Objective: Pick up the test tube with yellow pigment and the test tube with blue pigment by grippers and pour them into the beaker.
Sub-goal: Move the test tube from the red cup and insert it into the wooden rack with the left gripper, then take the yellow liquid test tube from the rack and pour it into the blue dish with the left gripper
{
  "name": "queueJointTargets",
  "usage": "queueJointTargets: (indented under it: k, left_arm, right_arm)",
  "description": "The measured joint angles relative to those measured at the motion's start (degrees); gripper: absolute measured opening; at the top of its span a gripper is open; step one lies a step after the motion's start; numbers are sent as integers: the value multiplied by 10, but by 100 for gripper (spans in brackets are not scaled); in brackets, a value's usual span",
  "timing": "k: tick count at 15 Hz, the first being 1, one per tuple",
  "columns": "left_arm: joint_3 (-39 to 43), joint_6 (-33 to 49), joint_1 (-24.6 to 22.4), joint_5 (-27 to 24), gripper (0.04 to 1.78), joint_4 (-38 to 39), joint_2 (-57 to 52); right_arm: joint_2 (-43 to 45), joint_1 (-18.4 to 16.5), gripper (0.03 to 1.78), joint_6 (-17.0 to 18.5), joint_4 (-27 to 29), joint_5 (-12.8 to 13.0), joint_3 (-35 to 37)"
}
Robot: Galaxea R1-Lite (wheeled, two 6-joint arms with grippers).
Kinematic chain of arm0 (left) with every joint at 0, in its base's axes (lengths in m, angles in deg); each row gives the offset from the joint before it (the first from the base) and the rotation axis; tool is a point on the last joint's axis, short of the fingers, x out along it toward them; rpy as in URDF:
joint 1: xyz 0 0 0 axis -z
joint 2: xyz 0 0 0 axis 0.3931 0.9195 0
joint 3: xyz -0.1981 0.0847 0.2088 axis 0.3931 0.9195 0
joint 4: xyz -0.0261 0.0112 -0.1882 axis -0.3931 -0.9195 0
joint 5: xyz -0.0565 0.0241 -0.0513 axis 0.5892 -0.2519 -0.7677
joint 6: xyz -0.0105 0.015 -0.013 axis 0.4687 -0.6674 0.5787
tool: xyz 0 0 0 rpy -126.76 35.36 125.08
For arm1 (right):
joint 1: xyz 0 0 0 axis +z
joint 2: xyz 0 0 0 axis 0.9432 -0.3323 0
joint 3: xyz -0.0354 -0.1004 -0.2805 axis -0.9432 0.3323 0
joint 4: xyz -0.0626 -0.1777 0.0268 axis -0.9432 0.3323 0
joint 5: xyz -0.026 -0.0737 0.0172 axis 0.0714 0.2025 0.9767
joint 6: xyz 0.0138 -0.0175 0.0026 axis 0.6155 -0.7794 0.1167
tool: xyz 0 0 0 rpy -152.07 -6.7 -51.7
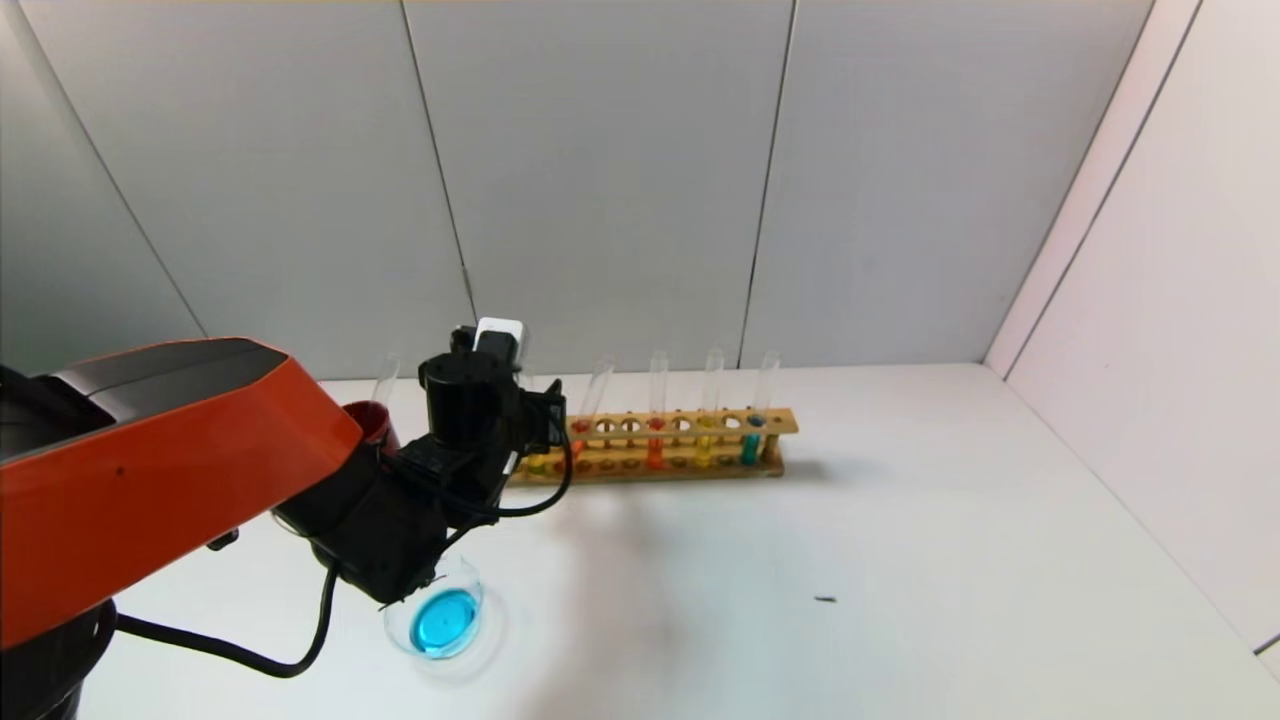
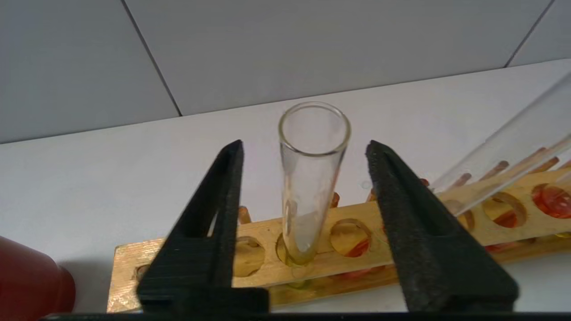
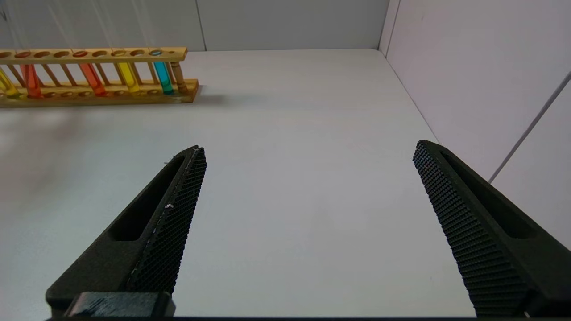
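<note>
Left gripper (image 2: 304, 147) jaws spread, straddling the racked yellow-pigment tube (image 2: 310, 178) without touching; blue already in beaker (image 1: 445, 620); next, pinch and lift.

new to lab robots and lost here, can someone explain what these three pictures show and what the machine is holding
This is a two-armed robot. The wide picture comes from a camera on its head; the other two come from cameras on its wrists, looking out between two black fingers. On the white table stand a wooden rack of glass tubes holding coloured liquids, a dark-red cup and a beaker with blue liquid in it. The left tool is at the rack's left end, its open fingers on either side of a test tube that looks yellowish at its foot, with gaps on both sides. The right tool hangs open over bare table. Nothing is held.
</note>
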Motion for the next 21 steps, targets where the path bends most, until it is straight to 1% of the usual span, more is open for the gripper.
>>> queueJointTargets:
  k: [2, 3, 4, 16, 21]
  left_arm:
    - [8, 0, 5, 0, 52, 0, -9]
    - [10, 0, 6, 1, 40, 0, -13]
    - [13, 0, 7, 1, 32, -1, -17]
    - [21, -2, 10, 0, 31, -7, -39]
    - [-2, -4, 16, 0, 31, -63, -73]
  right_arm:
    - [0, 0, 170, 0, 0, 0, 0]
    - [0, 0, 170, 0, 0, 0, 0]
    - [0, 0, 170, 0, 0, 0, 0]
    - [0, 0, 170, 0, 0, 0, 0]
    - [0, 0, 170, 0, 0, 0, 0]
